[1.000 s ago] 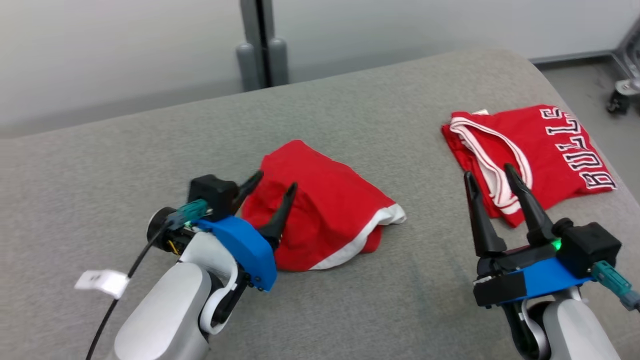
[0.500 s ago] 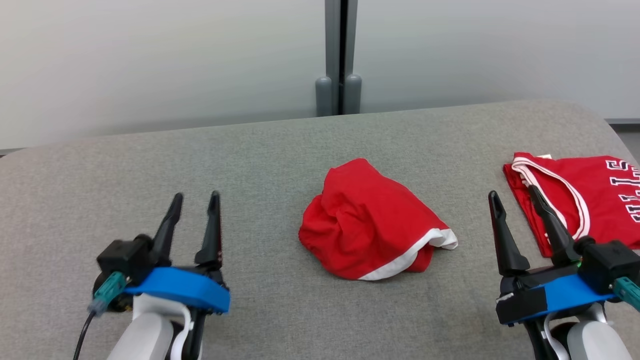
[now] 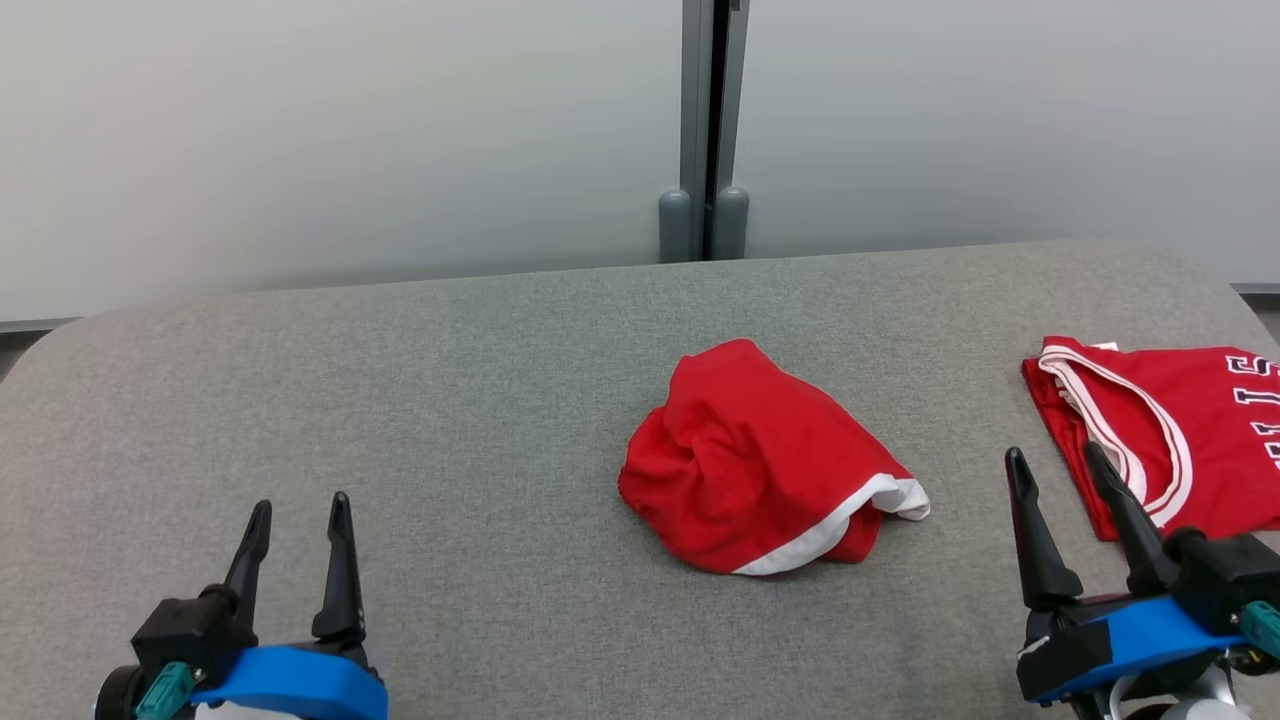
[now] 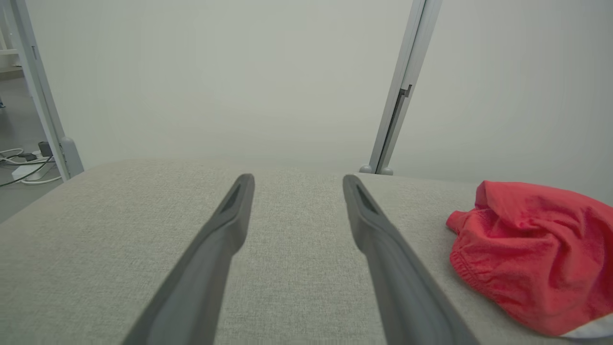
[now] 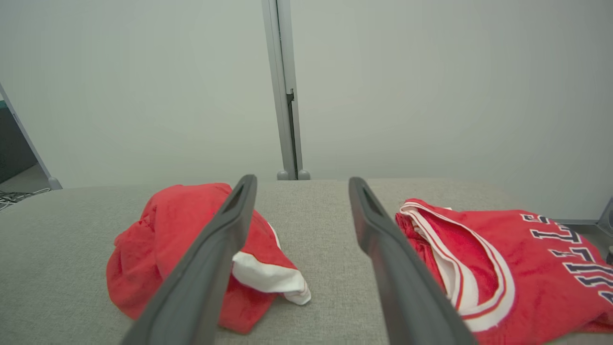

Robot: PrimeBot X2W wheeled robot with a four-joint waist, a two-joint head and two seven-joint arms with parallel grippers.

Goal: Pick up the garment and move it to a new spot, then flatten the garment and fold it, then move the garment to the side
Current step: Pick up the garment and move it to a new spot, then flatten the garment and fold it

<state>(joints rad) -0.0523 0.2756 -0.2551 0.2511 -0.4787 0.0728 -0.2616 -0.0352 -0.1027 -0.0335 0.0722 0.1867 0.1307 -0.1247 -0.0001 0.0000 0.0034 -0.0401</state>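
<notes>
In the head view, the crumpled red garment (image 3: 760,470) with a white hem lies in a loose heap slightly right of the frame's centre on the grey padded surface (image 3: 450,400). The left gripper (image 3: 300,502) sits at the lower left, well apart from the garment, its two dark fingers spread and holding nothing. The right gripper (image 3: 1054,452) rises from the lower right, also spread and empty. It stands between the garment to its left and a folded jersey (image 3: 1180,440) with white trim and dark lettering at the right edge. A grey post (image 3: 705,130) stands against the pale wall at upper centre. In the left wrist view, the left gripper (image 4: 298,178) points up the middle over bare surface (image 4: 96,230) with its jaws parted. The garment (image 4: 527,249) lies at the lower right of the frame, clear of the right-hand finger. In the right wrist view, the right gripper (image 5: 301,178) is parted with part of the red garment and its white hem visible between its fingers, beside bare surface. The garment (image 5: 148,239) lies at lower left, partly behind the left-hand finger, and the jersey (image 5: 527,268) lies at lower right.
</notes>
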